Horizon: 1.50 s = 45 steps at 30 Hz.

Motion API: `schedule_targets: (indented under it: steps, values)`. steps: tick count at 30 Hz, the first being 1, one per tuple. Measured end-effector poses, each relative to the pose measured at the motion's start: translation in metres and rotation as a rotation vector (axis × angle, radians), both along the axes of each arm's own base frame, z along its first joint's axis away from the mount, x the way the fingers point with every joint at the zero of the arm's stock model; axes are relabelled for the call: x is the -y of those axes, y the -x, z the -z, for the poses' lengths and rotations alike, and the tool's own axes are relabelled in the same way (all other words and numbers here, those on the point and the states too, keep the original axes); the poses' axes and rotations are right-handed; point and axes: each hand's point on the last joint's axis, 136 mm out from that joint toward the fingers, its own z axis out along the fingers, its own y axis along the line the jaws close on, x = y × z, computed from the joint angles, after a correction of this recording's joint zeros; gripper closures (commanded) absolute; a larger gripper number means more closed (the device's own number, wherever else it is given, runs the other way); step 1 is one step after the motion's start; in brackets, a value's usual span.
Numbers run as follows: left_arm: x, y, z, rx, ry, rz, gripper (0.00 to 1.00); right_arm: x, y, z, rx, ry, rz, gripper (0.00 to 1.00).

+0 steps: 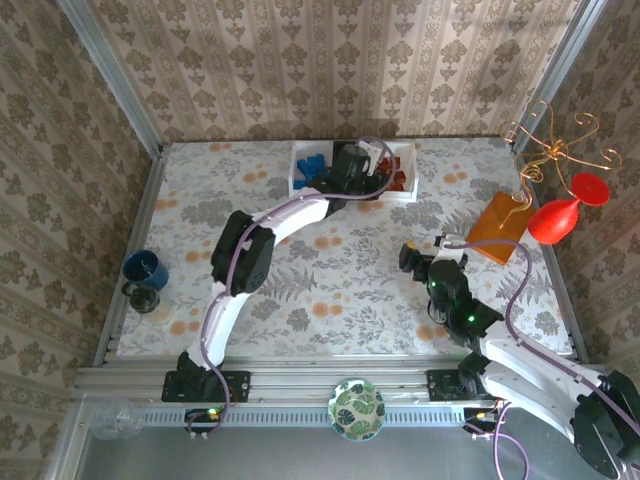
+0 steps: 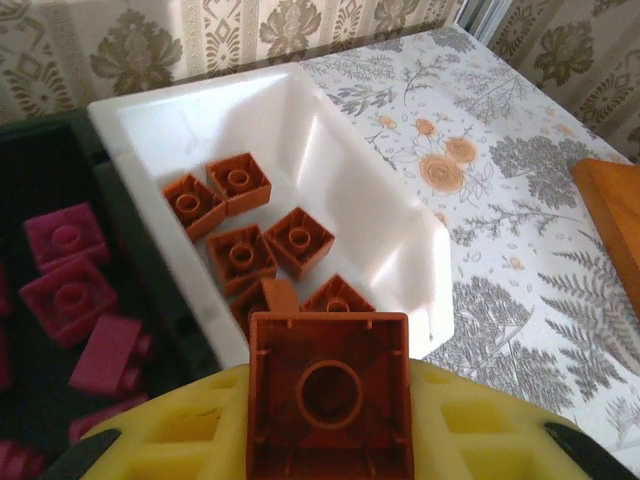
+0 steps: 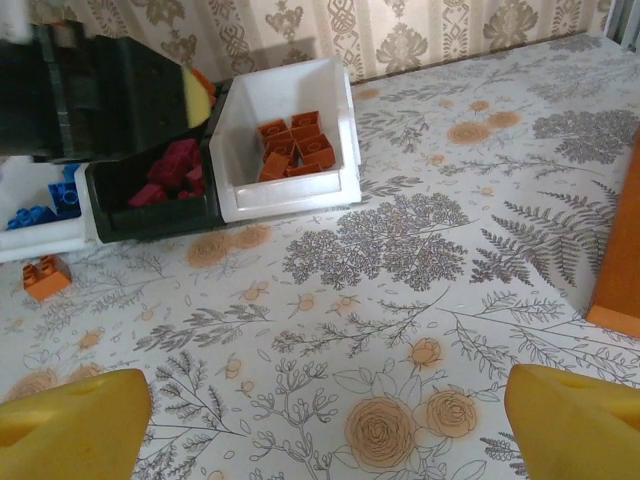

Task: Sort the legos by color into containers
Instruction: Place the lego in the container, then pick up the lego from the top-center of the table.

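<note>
**Brown-orange brick gripped above the right white tray**

Left gripper clenched on a brown-orange brick, hollow underside turned to the wrist camera, yellow pads on either side of it. Poised over the near end of the right white tray, close to the wall shared with the black tray. About six brown-orange bricks lying inside the white one, magenta bricks inside the black one.

Seen from above, at upper centre of the frame: left white tray with blue bricks, next to the outstretched left arm.

Right gripper released — yellow fingertips spread wide at the lower corners of its wrist view, above the floral table. At the left edge of that view, one stray brick, brown-orange, on the table just in front of the left white tray. Flat orange block at the right edge. Dark blue cup at the left side of the overhead frame, well apart from the trays.
</note>
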Motion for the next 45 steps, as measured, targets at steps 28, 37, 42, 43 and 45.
schedule_targets:
  steps: [28, 37, 42, 43, 45]
  values:
    - [-0.137, 0.071, -0.039, -0.011, -0.118, -0.123, 0.27, -0.024, -0.011, 0.033, -0.153, 0.042, -0.085, 0.08]
    - [-0.213, 0.059, 0.076, -0.187, -0.257, -0.295, 0.27, -0.040, -0.020, 0.037, -0.164, 0.032, -0.128, 0.08]
    - [-0.215, 0.049, 0.113, -0.240, -0.308, -0.306, 0.29, -0.041, -0.020, 0.034, -0.155, 0.027, -0.130, 0.08]
    - [-0.214, 0.044, 0.117, -0.244, -0.311, -0.309, 0.29, -0.041, -0.020, 0.032, -0.149, 0.024, -0.130, 0.08]
    - [-0.210, 0.037, 0.122, -0.247, -0.315, -0.310, 0.29, -0.041, -0.020, 0.028, -0.138, 0.018, -0.131, 0.08]
